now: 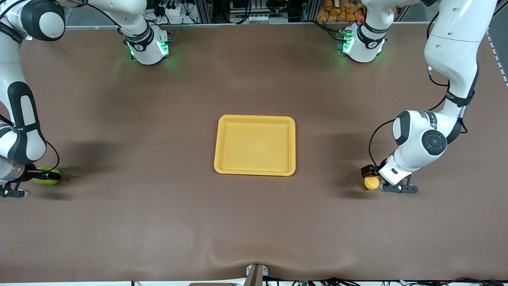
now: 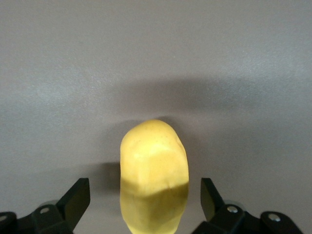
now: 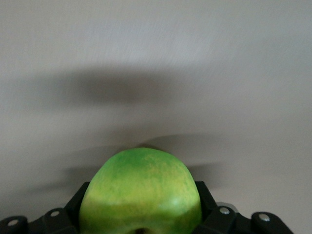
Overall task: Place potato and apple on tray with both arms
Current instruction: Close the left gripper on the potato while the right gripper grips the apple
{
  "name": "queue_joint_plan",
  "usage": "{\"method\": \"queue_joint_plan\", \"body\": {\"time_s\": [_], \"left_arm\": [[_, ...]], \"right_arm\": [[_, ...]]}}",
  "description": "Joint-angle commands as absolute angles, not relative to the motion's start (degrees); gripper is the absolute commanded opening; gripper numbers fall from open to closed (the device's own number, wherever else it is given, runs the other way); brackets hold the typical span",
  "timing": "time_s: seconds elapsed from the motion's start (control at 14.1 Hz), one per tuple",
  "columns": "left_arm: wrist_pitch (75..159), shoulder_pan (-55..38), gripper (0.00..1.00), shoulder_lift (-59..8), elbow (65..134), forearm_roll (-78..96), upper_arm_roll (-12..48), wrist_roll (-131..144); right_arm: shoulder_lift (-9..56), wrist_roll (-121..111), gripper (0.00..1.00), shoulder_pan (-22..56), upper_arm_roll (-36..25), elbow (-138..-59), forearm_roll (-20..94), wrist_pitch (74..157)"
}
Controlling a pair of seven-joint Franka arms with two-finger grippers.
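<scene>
I can read no writing on anything from here. Nearest the front camera, at the left arm's end of the table [image 1: 158,222], my left gripper [image 2: 146,204] sits low over the potato [image 2: 154,173], fingers spread wide with a gap on each side; its long axis runs lengthwise between them. At the right arm's end, my right gripper [image 3: 141,214] has closed on the apple [image 3: 140,195], both fingers pressed against its sides. Farther from the camera, mid-table, the yellow-orange tray [image 1: 222,131] lies flat, well apart from both fruits.
</scene>
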State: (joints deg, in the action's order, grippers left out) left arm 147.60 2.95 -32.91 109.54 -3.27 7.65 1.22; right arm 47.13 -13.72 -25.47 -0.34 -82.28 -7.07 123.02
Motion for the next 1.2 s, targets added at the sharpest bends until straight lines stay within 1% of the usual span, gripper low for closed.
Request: {"method": "queue_joint_plan", "body": {"time_s": [0.0, 0.07, 0.14, 0.21, 0.35, 0.57, 0.92, 1.13], "left_arm": [[148.0, 2.9, 0.63, -33.5, 108.9, -4.2, 7.7, 2.6], [148.0, 2.8, 0.30, -33.6, 108.7, -4.2, 7.7, 2.5], [148.0, 2.6, 0.10, -34.1, 108.6, -4.2, 7.7, 2.5], [148.0, 2.4, 0.00, -34.1, 108.5, -4.2, 7.6, 2.5], [148.0, 2.5, 0.00, -33.4, 108.5, -4.2, 7.7, 2.6], [147.0, 2.8, 0.00, -30.3, 108.6, -4.2, 7.6, 2.7], [136.9, 3.2, 0.00, -24.1, 107.5, -4.2, 7.6, 3.0], [130.8, 3.0, 0.00, -20.8, 106.1, -4.2, 7.7, 5.5]], "right_arm": [[47.5, -10.5, 0.00, -24.7, 0.3, -78.1, -7.6, 116.0], [47.4, -10.5, 0.00, -24.5, 0.5, -77.5, -7.4, 114.4], [47.4, -10.5, 0.00, -24.6, 0.5, -77.2, -7.1, 114.1], [47.4, -10.5, 0.00, -24.6, 0.6, -76.6, -7.1, 114.1], [47.3, -10.6, 0.00, -24.4, 0.9, -75.5, -7.0, 114.0], [46.2, -10.5, 0.00, -24.4, 1.8, -75.4, -5.6, 112.2], [45.5, -10.5, 0.00, -24.9, 1.9, -75.4, -3.4, 108.5], [44.3, -10.5, 0.00, -24.2, 1.9, -75.4, -0.1, 106.6]]}}
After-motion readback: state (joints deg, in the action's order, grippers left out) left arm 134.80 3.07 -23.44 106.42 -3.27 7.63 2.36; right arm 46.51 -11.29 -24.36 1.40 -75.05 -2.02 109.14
